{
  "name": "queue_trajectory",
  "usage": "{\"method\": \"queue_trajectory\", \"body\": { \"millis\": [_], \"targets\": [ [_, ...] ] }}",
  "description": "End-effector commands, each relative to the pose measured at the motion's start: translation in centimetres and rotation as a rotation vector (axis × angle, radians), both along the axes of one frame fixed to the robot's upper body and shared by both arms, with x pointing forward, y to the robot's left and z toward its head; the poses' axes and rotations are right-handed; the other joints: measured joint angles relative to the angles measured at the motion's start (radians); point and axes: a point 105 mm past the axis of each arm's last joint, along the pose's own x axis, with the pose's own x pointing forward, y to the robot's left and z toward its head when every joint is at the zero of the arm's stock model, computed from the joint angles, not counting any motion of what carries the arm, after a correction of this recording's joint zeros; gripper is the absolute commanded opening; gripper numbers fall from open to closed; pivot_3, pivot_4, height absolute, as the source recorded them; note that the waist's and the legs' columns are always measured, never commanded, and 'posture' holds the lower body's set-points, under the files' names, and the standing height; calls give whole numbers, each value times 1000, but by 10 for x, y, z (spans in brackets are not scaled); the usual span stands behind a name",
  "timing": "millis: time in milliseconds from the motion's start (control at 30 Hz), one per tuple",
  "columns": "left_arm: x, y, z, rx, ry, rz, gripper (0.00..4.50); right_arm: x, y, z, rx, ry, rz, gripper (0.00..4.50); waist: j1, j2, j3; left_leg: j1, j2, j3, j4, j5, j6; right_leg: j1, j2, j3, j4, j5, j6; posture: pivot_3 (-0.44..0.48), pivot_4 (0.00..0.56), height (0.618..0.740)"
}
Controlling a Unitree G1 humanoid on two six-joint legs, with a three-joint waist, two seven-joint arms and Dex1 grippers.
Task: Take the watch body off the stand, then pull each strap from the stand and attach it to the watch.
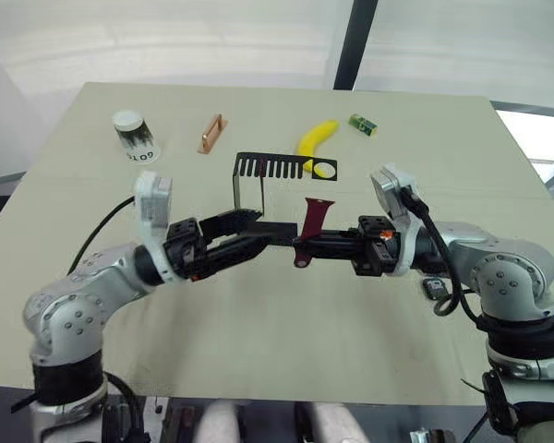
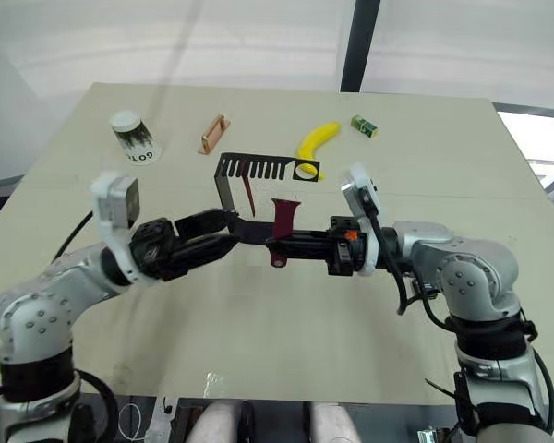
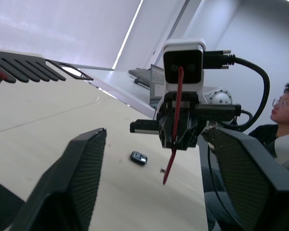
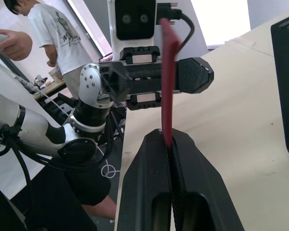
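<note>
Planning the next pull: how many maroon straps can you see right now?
2. One strap is pinched in the right hand; the other strap hangs from the stand's slotted arm.

Stand point(image 1: 275, 166): matt black sheet metal.
Strap point(image 1: 314, 220): maroon, smooth, flexible, rubbery.
Right gripper point(image 1: 300, 250) fingers point(image 4: 180, 192): black plastic, ribbed pads.
Table point(image 1: 286, 341): matt beige.
Handle bar point(image 1: 211, 134): coppery, shiny.
Banana point(image 1: 316, 140): yellow, smooth.

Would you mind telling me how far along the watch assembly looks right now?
Done: the watch body is off the stand, lying on the table by the right arm. In hand: the right gripper pinches one strap, facing the open left gripper. Left: attach it; the second strap hangs on the stand.
</note>
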Motion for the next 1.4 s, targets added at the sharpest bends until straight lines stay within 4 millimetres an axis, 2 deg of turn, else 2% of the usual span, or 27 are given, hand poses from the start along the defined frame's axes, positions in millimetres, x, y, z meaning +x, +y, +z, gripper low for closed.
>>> {"method": "queue_trajectory", "body": {
  "millis": [33, 267, 633, 733, 800, 1400],
  "targets": [
    [0, -15, 3, 1, -20, -36, 1875, -3, 2, 1, -22, -26, 25, 0, -3, 0, 0, -1, 0, 0, 0, 0, 0, 0, 0, 0, 1, 0, 0, 0, 150, 740],
    [0, -33, 12, -9, -19, -86, 1875, -1, 4, -2, -47, -48, 20, 0, -7, 0, 0, -2, 0, 0, 1, 0, 0, 0, 0, 0, 1, 0, 0, 0, 150, 740],
    [-3, -43, 16, -58, -14, -122, 1875, -3, 8, -1, -21, -15, 39, 0, -6, 0, 0, -2, 0, -1, 1, 0, 0, 0, 0, 0, 1, 0, 0, 0, 150, 740],
    [-3, -43, 16, -65, -13, -121, 1059, -3, 8, -1, -19, -9, 41, 0, -6, 0, 0, -2, 0, -1, 1, 0, 0, 0, 0, 0, 1, 0, 0, 0, 150, 740],
    [-3, -43, 15, -64, -5, -119, 134, -2, 9, 3, 4, 5, 45, 0, -7, 0, 0, -2, 0, -1, 1, 0, 0, 0, 0, 0, 1, 0, 0, 0, 150, 740],
    [-4, -40, 21, -180, 23, -109, 134, 3, 8, 14, 64, 49, 28, 0, -6, 0, 0, -2, 0, -1, 1, 0, 0, 0, 0, 0, 2, 0, 0, 0, 150, 740]
  ]
}}
